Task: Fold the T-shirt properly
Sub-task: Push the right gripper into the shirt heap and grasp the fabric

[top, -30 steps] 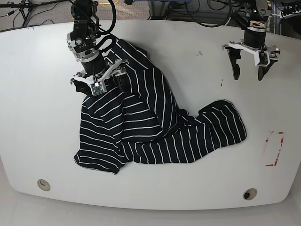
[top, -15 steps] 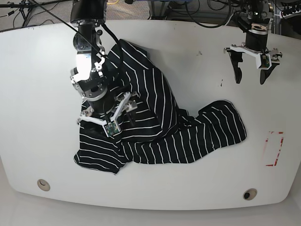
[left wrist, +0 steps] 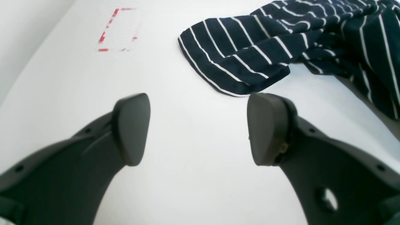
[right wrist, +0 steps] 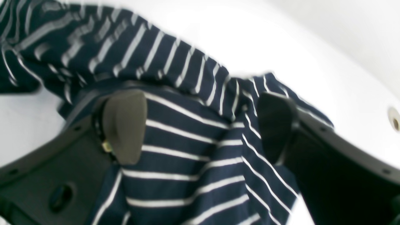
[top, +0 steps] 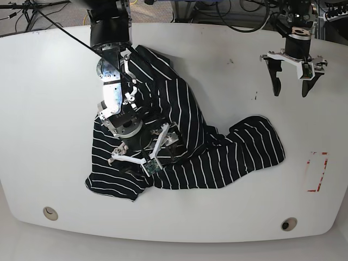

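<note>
Both my grippers spread wide, empty: right gripper (top: 147, 159) over crumpled T-shirt (top: 217, 157), left gripper (top: 292, 87) above bare table (top: 43, 109), well apart.

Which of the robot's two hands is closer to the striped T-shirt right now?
The right hand. It hangs open directly over the crumpled T-shirt, near its lower edge. The left hand is open too, above the bare table beyond the shirt's far end.

We see our right tool (right wrist: 200, 128), jaws wide apart, over the crumpled T-shirt (right wrist: 187, 150) w/ white surface (right wrist: 312, 62) beyond.
</note>
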{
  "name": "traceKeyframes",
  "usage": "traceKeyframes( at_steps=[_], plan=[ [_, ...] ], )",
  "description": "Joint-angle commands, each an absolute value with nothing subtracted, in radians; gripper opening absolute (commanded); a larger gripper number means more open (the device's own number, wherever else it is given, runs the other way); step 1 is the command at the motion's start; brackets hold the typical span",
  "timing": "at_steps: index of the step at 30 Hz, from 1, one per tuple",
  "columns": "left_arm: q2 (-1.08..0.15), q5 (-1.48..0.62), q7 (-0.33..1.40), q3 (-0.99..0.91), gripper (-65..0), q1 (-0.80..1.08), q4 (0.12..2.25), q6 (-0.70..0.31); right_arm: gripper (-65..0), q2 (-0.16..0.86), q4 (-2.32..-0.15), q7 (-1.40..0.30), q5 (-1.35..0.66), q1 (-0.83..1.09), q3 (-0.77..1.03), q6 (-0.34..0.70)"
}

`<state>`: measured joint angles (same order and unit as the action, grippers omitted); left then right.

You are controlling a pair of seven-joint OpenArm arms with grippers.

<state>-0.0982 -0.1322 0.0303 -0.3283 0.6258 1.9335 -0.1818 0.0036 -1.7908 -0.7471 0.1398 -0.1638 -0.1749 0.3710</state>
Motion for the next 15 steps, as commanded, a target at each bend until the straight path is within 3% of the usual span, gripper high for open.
traceKeyframes(
  at_steps=[1,8,15],
  plan=[
    [-0.104,-0.138,-0.001,-0.331,-19.5,0.634,1.952,-0.178,-13.0,0.000,-1.831,-0.728,0.143,-0.170,-0.234,0.372],
    [-0.108,-0.137,-0.003,-0.329,-19.5,0.640,1.950,-0.178,-12.9,-0.005,-1.848,-0.729,0.179,-0.164,-0.316,0.370],
    [-0.110,-0.138,0.000,-0.337,-19.3,0.657,1.955,-0.179,-12.5,-0.029,-1.735,-0.731,0.210,-0.235,-0.353,0.364]
  ],
)
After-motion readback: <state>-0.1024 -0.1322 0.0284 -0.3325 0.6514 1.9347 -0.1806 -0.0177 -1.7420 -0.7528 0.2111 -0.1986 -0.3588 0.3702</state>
